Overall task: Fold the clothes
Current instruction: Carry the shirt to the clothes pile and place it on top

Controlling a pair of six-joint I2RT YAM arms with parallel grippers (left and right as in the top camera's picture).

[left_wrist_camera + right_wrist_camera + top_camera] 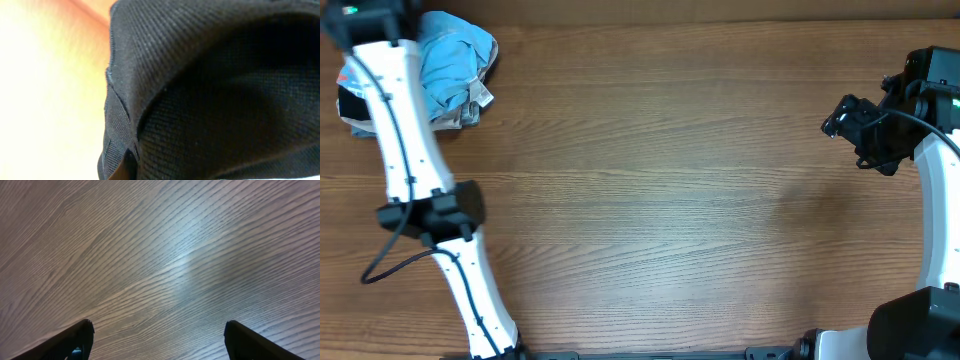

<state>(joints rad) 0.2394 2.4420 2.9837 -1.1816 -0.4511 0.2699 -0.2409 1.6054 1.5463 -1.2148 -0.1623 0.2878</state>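
Note:
Black ribbed fabric of the polo shirt (210, 90) fills the left wrist view, right against the camera, and hides my left fingers. In the overhead view a small dark patch of the polo shirt (347, 103) shows at the far left edge, beside my left arm (398, 120). That arm reaches to the table's top-left corner, where its gripper end sits at the frame edge. My right gripper (840, 118) is open and empty above bare wood at the right; its two fingertips (157, 340) stand wide apart.
A crumpled light-blue T-shirt (455, 60) lies at the top-left corner, next to the left arm. The wooden table (660, 200) stretches between the two arms. The right arm's base (910, 325) stands at the bottom right.

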